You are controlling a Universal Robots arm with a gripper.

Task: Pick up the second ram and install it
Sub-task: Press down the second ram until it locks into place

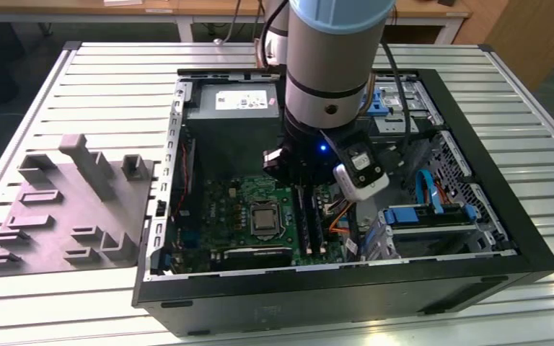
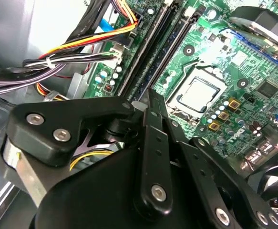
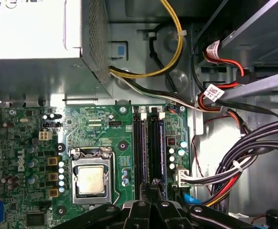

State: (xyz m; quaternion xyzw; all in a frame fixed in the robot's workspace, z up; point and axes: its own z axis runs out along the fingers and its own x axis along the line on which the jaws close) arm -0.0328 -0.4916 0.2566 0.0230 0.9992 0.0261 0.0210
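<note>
i am reading the gripper as sitting low over the motherboard, its fingers pinched together at the near end of the ram slots. the second ram is standing seated in its slot beside the cpu socket, directly beyond the fingertips; actual contact is not discernible.

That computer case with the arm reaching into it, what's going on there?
A robot arm is reaching down into an open computer case on a slatted table. Its pincer sits right over the two long memory slots on the green motherboard, beside the processor socket. Both slots appear to hold memory sticks, and the pincer is at the end of one stick. A grey tray lies beside the case.
</note>
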